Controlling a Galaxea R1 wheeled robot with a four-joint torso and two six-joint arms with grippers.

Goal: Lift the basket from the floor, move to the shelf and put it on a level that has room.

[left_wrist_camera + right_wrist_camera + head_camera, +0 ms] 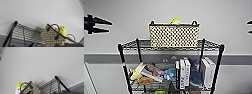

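**Q:** Where does the basket sit, and why there?

**A:** From my console, the basket [174, 35] stands upright at upper centre of the head frame, on the top level [210, 45] of the shelf [124, 65]. I judge that tier was chosen because it had room: the tier below is crowded with books [183, 73] and soft toys [170, 74]. The basket rests roughly midway between the posts, so it looks stable.

**Q:** And the grippers?

**A:** The left gripper [106, 26] shows at the upper left edge, its two dark fingers spread apart and holding nothing, well clear of the basket. The right gripper [249, 27] is cut off by the right edge; I cannot tell how wide it stands.

**Q:** What remains unclear?

**A:** A yellow object [62, 29] pokes above the rim, possibly a toy; its lower part is hidden inside. The basket's base is cropped in both wrist views, and the shelf's lowest part falls below the head frame.
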